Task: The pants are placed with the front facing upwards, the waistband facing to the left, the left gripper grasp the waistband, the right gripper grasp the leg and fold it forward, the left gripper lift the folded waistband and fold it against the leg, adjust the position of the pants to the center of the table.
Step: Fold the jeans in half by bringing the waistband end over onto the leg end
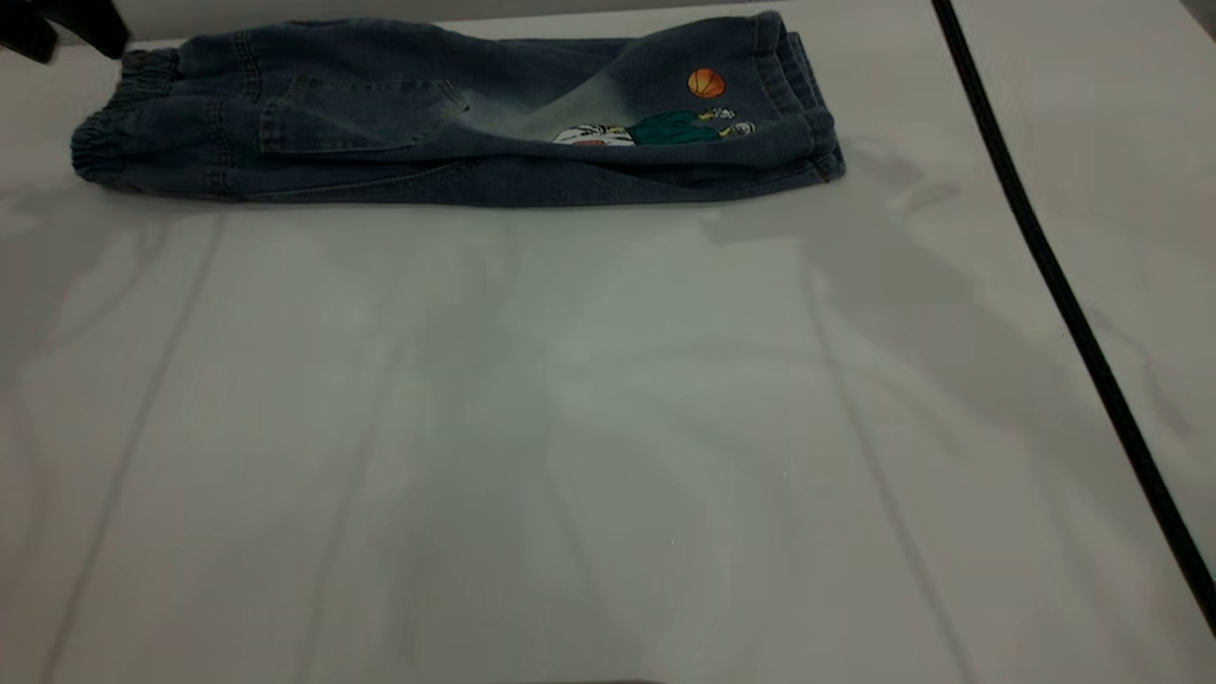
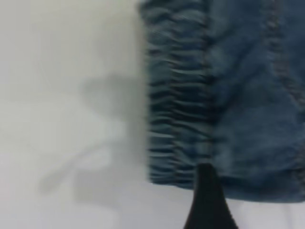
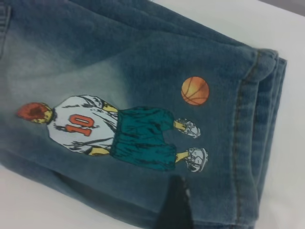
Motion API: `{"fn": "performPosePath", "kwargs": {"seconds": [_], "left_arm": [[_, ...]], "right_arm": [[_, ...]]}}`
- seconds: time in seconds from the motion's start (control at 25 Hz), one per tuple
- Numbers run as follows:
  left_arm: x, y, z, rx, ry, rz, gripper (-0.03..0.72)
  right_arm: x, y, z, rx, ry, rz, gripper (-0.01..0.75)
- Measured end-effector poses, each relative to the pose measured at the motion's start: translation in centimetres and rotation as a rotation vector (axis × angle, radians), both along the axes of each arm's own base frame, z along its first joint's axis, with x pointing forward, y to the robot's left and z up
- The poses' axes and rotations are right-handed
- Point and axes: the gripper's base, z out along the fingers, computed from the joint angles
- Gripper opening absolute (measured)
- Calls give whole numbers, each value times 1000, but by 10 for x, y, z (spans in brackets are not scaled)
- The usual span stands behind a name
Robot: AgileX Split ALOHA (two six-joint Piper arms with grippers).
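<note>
The pants (image 1: pixel 399 123) lie folded lengthwise at the far edge of the table (image 1: pixel 570 427), back side up. The waistband (image 1: pixel 114 142) points left and the leg (image 1: pixel 760 104) with its basketball print (image 1: pixel 706 83) points right. My left gripper (image 1: pixel 57 24) hovers at the far left corner, above the gathered waistband (image 2: pixel 176 95). One finger (image 2: pixel 207 200) shows over the denim's edge, open and holding nothing. The right gripper is outside the exterior view. Its one visible finger (image 3: pixel 175 205) hangs open above the leg, near the cartoon print (image 3: pixel 119 129) and hem cuff (image 3: pixel 257 119).
A thin black cable (image 1: pixel 1045 266) runs diagonally down the right side of the table. White tabletop stretches from the pants to the near edge. The pants' far side sits almost at the table's back edge.
</note>
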Motion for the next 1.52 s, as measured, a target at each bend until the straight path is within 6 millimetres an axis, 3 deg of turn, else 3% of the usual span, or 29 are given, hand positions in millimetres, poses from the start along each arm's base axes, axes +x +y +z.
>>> {"fn": "performPosePath", "kwargs": {"seconds": [0.28, 0.4, 0.6, 1.0, 1.36, 1.52], "left_arm": [[-2, 36, 9, 78, 42, 19, 427], [-4, 49, -2, 78, 74, 52, 427], [0, 64, -26, 77, 93, 86, 427], [25, 61, -74, -100, 72, 179, 427], [40, 52, -70, -218, 3, 136, 427], [42, 48, -85, -265, 8, 141, 427]], "right_arm": [[4, 16, 33, -22, 32, -20, 540], [5, 23, 45, -20, 37, -12, 540], [0, 37, 46, 12, 49, 13, 540], [-17, 76, 34, 5, 64, 102, 540], [-17, 78, 30, 8, 58, 110, 540], [-16, 79, 31, 13, 50, 112, 540]]}}
